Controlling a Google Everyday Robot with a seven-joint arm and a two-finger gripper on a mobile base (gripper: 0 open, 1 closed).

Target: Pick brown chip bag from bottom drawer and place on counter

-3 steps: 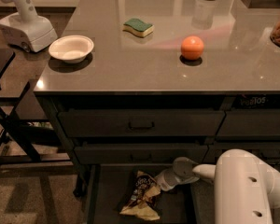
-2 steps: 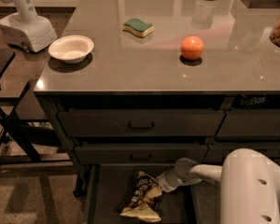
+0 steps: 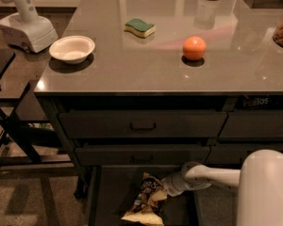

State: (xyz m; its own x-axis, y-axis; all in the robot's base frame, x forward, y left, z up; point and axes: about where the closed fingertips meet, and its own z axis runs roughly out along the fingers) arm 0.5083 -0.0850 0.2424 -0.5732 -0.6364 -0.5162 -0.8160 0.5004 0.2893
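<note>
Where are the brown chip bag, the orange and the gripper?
brown chip bag point(image 3: 145, 200), camera view, its middle.
orange point(image 3: 194, 47), camera view, centre.
gripper point(image 3: 167, 189), camera view, its tip, beside the bag in the bottom drawer point(image 3: 108, 194).

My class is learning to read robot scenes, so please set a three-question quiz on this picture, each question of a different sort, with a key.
1. True or false: the brown chip bag lies on the counter.
2. Which sits nearest the counter's left edge? A) white bowl B) green sponge C) orange ball
3. Fill in: the gripper is low in the open bottom drawer, right beside the ____.
Key: 1 false, it lies in the bottom drawer; 2 A; 3 brown chip bag.
</note>
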